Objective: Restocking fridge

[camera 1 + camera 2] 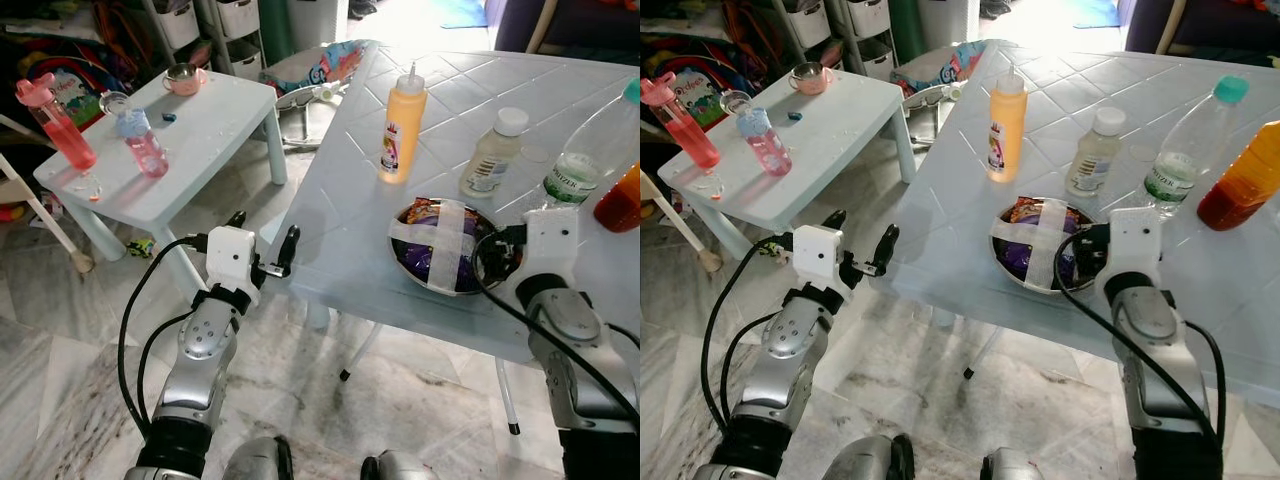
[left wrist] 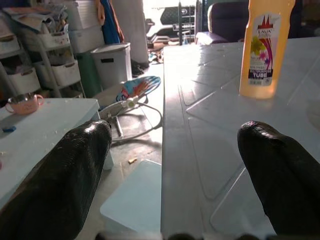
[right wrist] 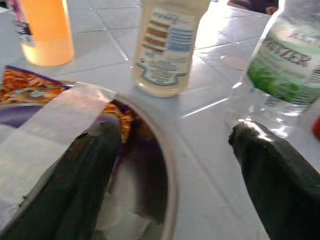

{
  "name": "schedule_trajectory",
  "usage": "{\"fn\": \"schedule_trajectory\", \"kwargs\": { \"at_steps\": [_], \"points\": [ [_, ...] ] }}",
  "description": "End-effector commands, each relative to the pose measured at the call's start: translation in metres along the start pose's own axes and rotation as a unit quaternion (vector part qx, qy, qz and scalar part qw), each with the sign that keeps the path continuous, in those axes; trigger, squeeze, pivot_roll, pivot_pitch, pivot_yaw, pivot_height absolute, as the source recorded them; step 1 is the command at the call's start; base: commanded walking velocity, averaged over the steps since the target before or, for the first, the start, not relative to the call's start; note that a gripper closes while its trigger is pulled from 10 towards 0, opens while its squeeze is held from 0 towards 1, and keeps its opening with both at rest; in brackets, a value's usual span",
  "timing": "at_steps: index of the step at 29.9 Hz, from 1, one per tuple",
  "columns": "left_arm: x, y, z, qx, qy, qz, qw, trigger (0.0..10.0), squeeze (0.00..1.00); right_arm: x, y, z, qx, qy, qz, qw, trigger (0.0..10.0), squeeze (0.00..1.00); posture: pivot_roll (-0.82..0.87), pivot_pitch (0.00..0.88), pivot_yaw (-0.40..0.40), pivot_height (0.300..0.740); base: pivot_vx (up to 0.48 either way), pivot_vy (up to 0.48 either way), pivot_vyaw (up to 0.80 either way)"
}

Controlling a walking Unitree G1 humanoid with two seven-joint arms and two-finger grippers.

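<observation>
A humanoid robot stands at a pale garden table [image 1: 350, 250] with its right gripper [image 1: 500, 258] at the near rim of a taped metal bowl [image 1: 445, 245], fingers spread, one finger inside the rim and the other outside toward the water bottle [image 1: 585, 150], pinching nothing; the left gripper [image 1: 262, 245] hovers beside the table's near corner, its fingers also spread and empty. The step in hand looks like the pick-up of the first item for restocking the fridge, judged barely begun since every item stands on the table. The bowl, crossed with two strips of white tape over purple and orange snack packets, sits flat near the table's front edge with its mouth pointing up; being round, it has no clear long axis. Closing on the rim and lifting level would seem the next call, with care not to knock the water bottle just beside the outer finger. Farther back stand an orange squeeze bottle [image 1: 402, 125] and a small white-capped bottle [image 1: 492, 152], both upright. Beyond, on the left, a low child's table [image 1: 210, 130] holds pink drinking bottles and a cup
</observation>
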State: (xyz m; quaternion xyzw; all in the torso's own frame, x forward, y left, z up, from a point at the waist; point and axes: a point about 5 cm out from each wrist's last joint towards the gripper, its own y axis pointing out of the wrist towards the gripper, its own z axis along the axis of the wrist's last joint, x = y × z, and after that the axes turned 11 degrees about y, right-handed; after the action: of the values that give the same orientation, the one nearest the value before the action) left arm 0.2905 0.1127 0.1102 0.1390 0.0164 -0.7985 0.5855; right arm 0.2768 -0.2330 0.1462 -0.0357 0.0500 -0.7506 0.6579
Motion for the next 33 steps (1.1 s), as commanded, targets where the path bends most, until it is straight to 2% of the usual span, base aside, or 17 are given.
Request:
{"fn": "schedule_trajectory", "kwargs": {
  "at_steps": [1, 4, 5, 6, 7, 8, 10, 17, 19, 20, 21, 22, 23, 28, 33],
  "points": [
    [-0.001, 0.0, -0.003, -0.005, 0.003, -0.002, 1.0, 10.0, 0.0, 0.001, -0.004, 0.002, 0.005, -0.002, -0.016, 1.0, 10.0, 1.0, -0.07, 0.075, 0.09, 0.74, 0.0, 0.0, 0.0],
    [0.0, -0.001, -0.004, -0.006, 0.004, -0.002, 1.0, 10.0, 0.0, 0.005, -0.008, -0.008, -0.013, -0.001, -0.038, 0.999, 10.0, 1.0, -0.07, 0.076, 0.09, 0.74, 0.0, 0.0, 0.0],
    [0.0, -0.001, -0.004, -0.006, 0.003, -0.002, 1.0, 10.0, 0.0, 0.004, -0.01, -0.014, -0.019, 0.002, -0.034, 0.999, 10.0, 0.74, -0.07, 0.076, 0.09, 0.74, 0.0, 0.0, 0.0],
    [0.0, -0.002, -0.004, -0.006, 0.004, -0.002, 1.0, 10.0, 0.0, 0.003, -0.011, -0.021, -0.027, -0.002, -0.032, 0.999, 10.0, 0.1, -0.06, 0.078, 0.09, 0.74, 0.0, 0.0, 0.0],
    [0.0, -0.002, -0.004, -0.006, 0.004, -0.002, 1.0, 10.0, 0.0, 0.003, -0.011, -0.021, -0.027, -0.002, -0.032, 0.999, 10.0, 0.1, -0.06, 0.078, 0.09, 0.74, 0.0, 0.0, 0.0],
    [0.0, -0.002, -0.004, -0.007, 0.004, -0.002, 1.0, 10.0, 0.0, 0.004, -0.011, -0.024, -0.033, -0.003, -0.033, 0.999, 10.0, 0.0, -0.06, 0.076, 0.088, 0.74, 0.0, 0.0, 0.0],
    [-0.001, -0.003, -0.005, -0.007, 0.004, -0.001, 1.0, 10.0, 0.0, 0.006, -0.01, -0.031, -0.046, 0.008, -0.039, 0.998, 10.0, 0.0, -0.06, 0.077, 0.088, 0.74, 0.0, 0.0, 0.0],
    [-0.001, -0.002, -0.005, -0.007, 0.006, 0.0, 1.0, 10.0, 0.0, 0.007, -0.001, -0.033, -0.039, -0.008, -0.022, 0.999, 10.0, 0.0, -0.05, 0.076, 0.087, 0.74, 0.0, 0.0, 0.0],
    [-0.001, -0.002, -0.004, -0.006, 0.006, 0.0, 1.0, 10.0, 0.0, 0.012, 0.002, -0.038, -0.052, 0.005, -0.027, 0.998, 10.0, 0.0, -0.05, 0.075, 0.087, 0.74, 0.0, 0.0, 0.0],
    [-0.002, -0.002, -0.004, -0.006, 0.006, 0.001, 1.0, 10.0, 0.0, 0.013, 0.003, -0.04, -0.057, 0.013, -0.03, 0.998, 8.9, 0.0, -0.05, 0.075, 0.087, 0.74, 0.0, 0.0, 0.0],
    [-0.002, -0.002, -0.005, -0.007, 0.006, 0.002, 1.0, 10.0, 0.0, 0.013, 0.004, -0.041, -0.06, 0.022, -0.029, 0.998, 4.2, 0.0, -0.05, 0.075, 0.087, 0.74, 0.0, 0.0, 0.0],
    [-0.002, -0.002, -0.005, -0.007, 0.007, 0.002, 1.0, 10.0, 0.0, 0.013, 0.004, -0.042, -0.062, 0.028, -0.028, 0.997, 4.2, 0.0, -0.05, 0.075, 0.087, 0.74, 0.0, 0.0, 0.0],
    [-0.002, -0.002, -0.005, -0.007, 0.007, 0.002, 1.0, 10.0, 0.0, 0.012, 0.006, -0.043, -0.065, 0.038, -0.022, 0.997, 0.0, 0.0, -0.05, 0.075, 0.089, 0.74, 0.0, 0.0, 0.0],
    [-0.002, -0.002, -0.004, -0.006, 0.008, 0.0, 1.0, 10.0, 0.0, 0.002, 0.01, -0.045, -0.072, 0.06, 0.012, 0.996, 0.0, 0.0, -0.05, 0.074, 0.09, 0.74, 0.0, 0.0, 0.0],
    [-0.002, -0.001, -0.004, -0.005, 0.008, 0.002, 1.0, 10.0, 0.0, 0.002, 0.012, -0.043, -0.067, 0.051, 0.013, 0.996, 0.0, 0.0, -0.05, 0.073, 0.087, 0.74, 0.0, 0.0, 0.0]
  ]
}}
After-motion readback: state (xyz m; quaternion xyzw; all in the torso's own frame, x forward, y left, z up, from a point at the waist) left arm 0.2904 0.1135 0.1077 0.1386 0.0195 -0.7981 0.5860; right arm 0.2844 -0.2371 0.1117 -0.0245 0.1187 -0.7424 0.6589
